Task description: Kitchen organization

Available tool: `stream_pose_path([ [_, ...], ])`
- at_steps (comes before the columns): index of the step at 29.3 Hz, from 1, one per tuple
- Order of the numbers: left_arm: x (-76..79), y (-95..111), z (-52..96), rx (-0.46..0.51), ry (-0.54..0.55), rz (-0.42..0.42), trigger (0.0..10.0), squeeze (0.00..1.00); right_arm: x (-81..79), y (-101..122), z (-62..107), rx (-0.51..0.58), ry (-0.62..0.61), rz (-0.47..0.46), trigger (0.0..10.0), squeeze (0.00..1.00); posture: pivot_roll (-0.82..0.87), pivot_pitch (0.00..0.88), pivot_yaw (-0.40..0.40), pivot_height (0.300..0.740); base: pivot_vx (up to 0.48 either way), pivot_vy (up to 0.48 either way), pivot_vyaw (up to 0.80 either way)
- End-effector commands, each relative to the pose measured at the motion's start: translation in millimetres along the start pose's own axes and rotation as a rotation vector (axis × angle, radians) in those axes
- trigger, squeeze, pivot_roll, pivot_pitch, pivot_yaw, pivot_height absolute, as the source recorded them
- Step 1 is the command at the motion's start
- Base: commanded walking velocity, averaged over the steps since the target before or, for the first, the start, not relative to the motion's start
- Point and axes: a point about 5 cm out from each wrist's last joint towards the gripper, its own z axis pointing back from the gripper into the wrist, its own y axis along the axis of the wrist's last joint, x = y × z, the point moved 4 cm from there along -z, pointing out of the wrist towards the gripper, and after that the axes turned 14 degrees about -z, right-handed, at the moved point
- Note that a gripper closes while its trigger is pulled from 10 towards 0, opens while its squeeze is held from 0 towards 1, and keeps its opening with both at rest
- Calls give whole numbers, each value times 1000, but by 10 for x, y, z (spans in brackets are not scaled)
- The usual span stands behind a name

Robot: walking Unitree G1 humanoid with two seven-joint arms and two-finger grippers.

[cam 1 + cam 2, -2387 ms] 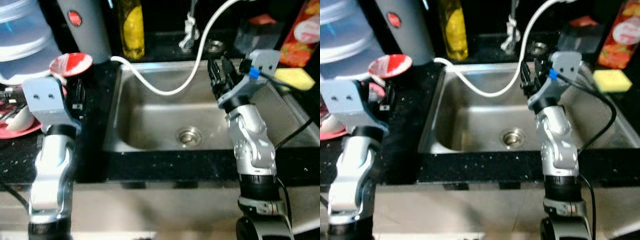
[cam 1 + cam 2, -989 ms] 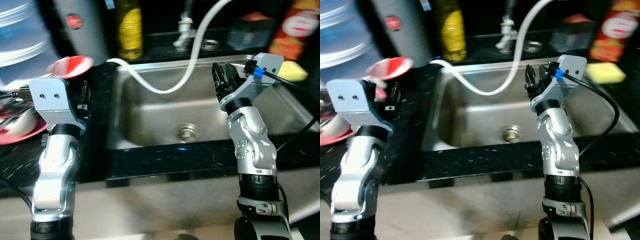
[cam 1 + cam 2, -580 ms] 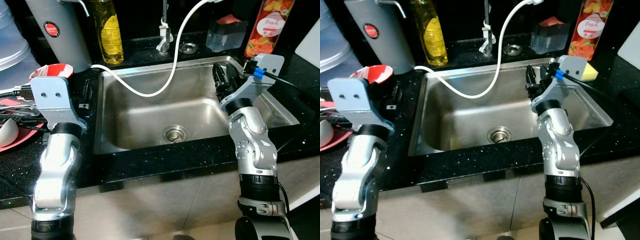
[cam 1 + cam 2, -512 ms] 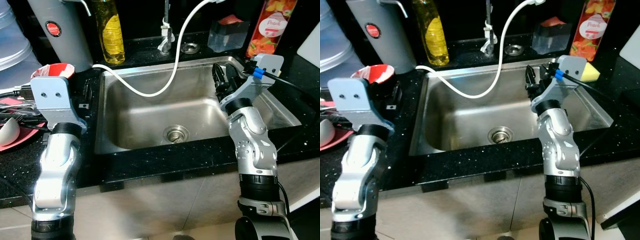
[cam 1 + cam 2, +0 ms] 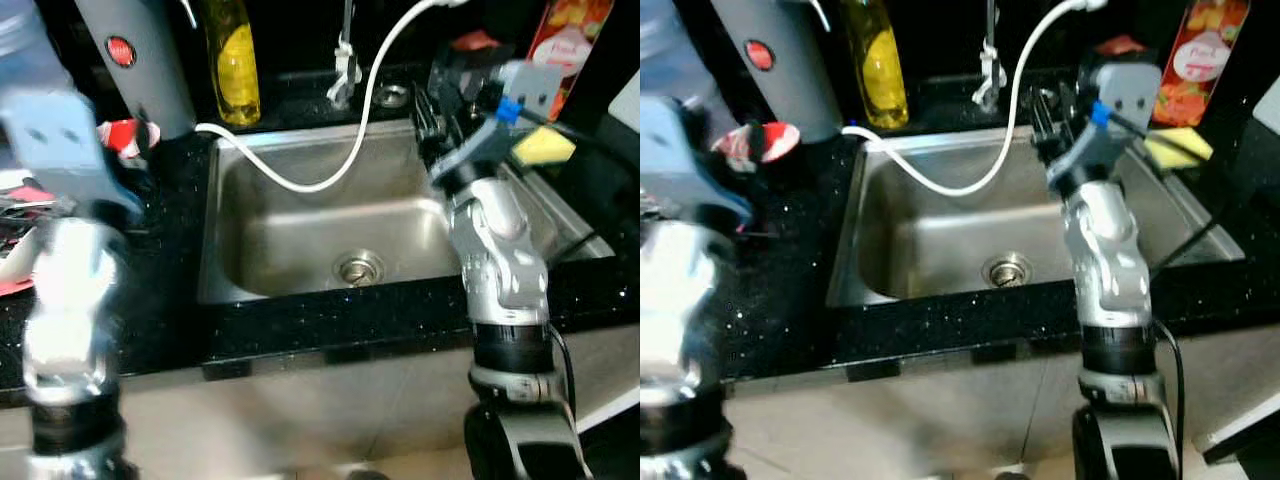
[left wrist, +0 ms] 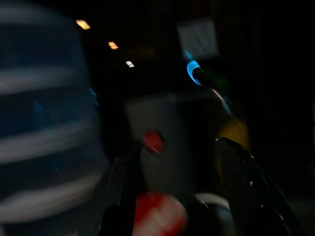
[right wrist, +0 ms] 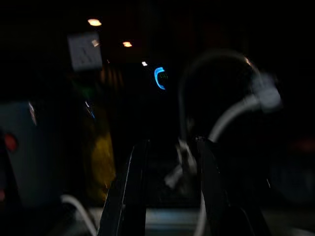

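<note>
A steel sink (image 5: 212,250) sits in a black counter, and a white hose (image 5: 300,185) loops over it from the faucet (image 5: 346,60). My right gripper (image 5: 432,102) hovers open over the sink's back right corner and holds nothing; in the dark right wrist view it (image 7: 171,142) points at the faucet and hose. My left arm (image 5: 62,210) is blurred over the counter to the left. My left gripper (image 6: 178,147) is open and empty, facing a red bowl (image 5: 122,135) and a grey canister (image 5: 140,60).
A yellow soap bottle (image 5: 238,60) stands behind the sink's left corner. A yellow sponge (image 5: 543,147) and a peach carton (image 5: 565,35) are at the back right. Stacked clear containers (image 6: 44,123) stand left of the canister. A cable trails from my right wrist.
Both arms have risen. The left arm swings up and left in a blur, and the right gripper has moved toward the sink's back edge. The camera has shifted slightly.
</note>
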Motion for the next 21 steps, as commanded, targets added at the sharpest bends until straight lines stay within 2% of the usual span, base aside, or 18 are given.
stream_pose_path([
  [1,-50,-19,10,-17,-10,-18,10000,0,-67,-90,-29,-36,26,-20,10000,0,12,0,29,740,0,0,0],
  [2,-88,23,56,-8,-14,-58,10000,0,-124,-71,-39,-36,58,-27,10000,0,21,3,21,740,0,0,0],
  [6,-158,6,126,-30,6,-85,10000,0,-123,-73,-24,-40,67,-28,10000,0,40,11,11,740,0,0,0],
  [7,-279,-103,210,-97,67,-84,10000,0,-96,-105,-5,-51,60,-36,10000,0,40,11,11,740,0,0,0],
  [9,-308,-131,229,-114,81,-81,10000,0,-89,-113,-1,-54,59,-37,10000,0,40,11,11,740,0,0,0],
  [10,-328,-218,279,-162,97,-86,10000,0,-82,-142,4,-62,56,-41,10000,0,68,18,-1,740,0,0,0],
  [14,-214,-372,398,-238,62,-114,10000,0,-80,-238,3,-86,57,-56,10000,0,94,34,-9,740,0,0,0],
  [19,-183,-305,361,-215,54,-106,10000,0,-93,-317,19,-104,54,-71,10000,0,92,31,-1,740,0,0,0],
  [21,-177,-290,318,-206,48,-104,10000,0,-92,-336,38,-108,51,-75,10000,0,81,27,7,740,0,-424,0],
])
